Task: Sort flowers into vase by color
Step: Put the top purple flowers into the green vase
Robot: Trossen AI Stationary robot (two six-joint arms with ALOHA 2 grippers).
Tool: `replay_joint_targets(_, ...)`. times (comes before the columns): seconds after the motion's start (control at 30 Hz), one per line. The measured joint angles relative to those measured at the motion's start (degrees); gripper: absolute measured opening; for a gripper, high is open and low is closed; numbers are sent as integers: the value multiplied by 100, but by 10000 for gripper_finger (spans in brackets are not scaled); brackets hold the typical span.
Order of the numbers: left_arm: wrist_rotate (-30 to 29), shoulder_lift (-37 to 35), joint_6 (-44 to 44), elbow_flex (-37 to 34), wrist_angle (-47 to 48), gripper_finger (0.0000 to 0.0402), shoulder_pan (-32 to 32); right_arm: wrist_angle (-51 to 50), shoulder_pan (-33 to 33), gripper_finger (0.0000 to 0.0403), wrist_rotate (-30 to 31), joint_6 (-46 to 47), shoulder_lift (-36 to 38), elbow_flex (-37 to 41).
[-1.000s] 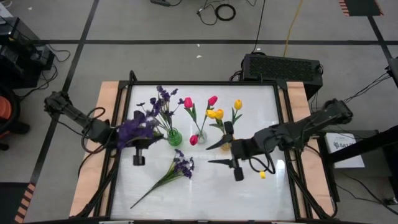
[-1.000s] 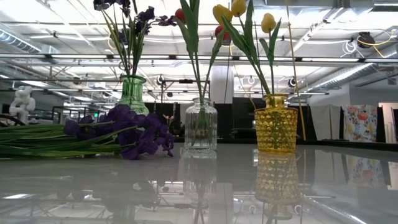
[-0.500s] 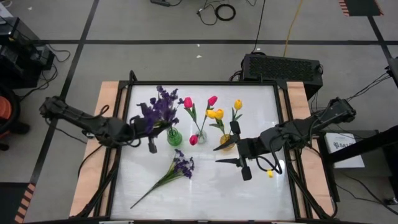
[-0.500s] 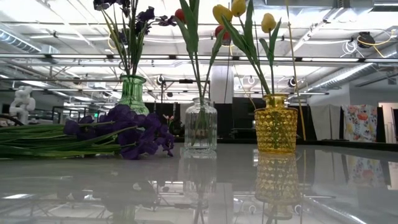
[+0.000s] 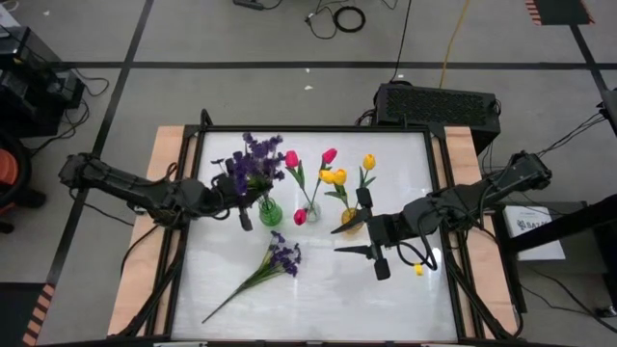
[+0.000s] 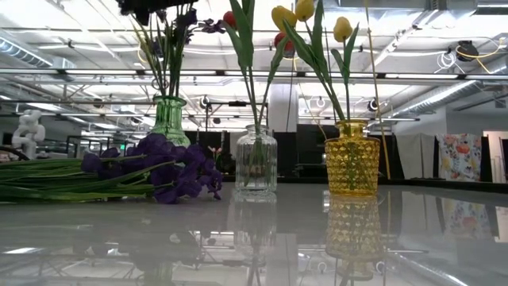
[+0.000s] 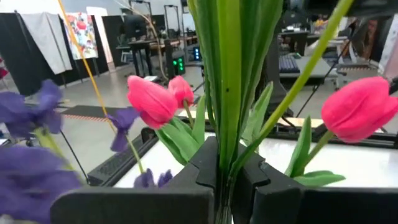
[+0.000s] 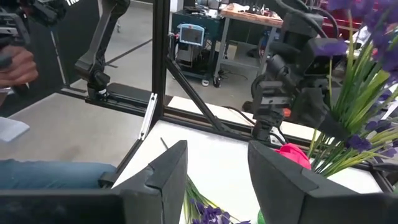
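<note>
A big workshop with ceiling pipes and dark racks lies behind the white bench (image 5: 318, 289). My left jaws (image 5: 241, 214) are clamped on the green stems of a purple sprig (image 5: 253, 164) — its blooms stand just beyond them, above the green vase (image 5: 270, 213), which sits right beside the jaw tips. In my left wrist view the stems (image 7: 227, 93) run up between my two fingers (image 7: 205, 174), with pink tulips (image 7: 152, 102) close behind. My right jaws (image 5: 371, 253) hang over the bench, parted and holding nothing, just beside the yellow vase (image 6: 352, 168) with its yellow tulips (image 5: 335, 176). The clear vase (image 6: 255, 162) stands between the two coloured ones and carries the pink tulips. Another purple sprig (image 5: 280, 258) lies flat on the bench — between my two jaws, nearer the front edge.
</note>
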State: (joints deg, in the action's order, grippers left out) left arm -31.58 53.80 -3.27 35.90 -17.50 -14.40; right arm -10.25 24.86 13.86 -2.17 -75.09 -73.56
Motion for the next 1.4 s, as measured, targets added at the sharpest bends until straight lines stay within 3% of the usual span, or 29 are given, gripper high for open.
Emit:
replay_joint_targets(0.53,-8,476,302,4,64,29,115,3,-2,160,-23,-13,0,0)
replay_joint_targets(0.97,-11,444,457,17,607,130,110,3,0,160,-21,-22,-2,0)
replay_joint_targets(1.27,-64,420,737,269,1522,255,86,-12,-2,160,-21,-20,-2,0)
replay_joint_targets(1.4,-284,226,856,450,2304,290,-32,-92,0,160,-23,-4,-2,0)
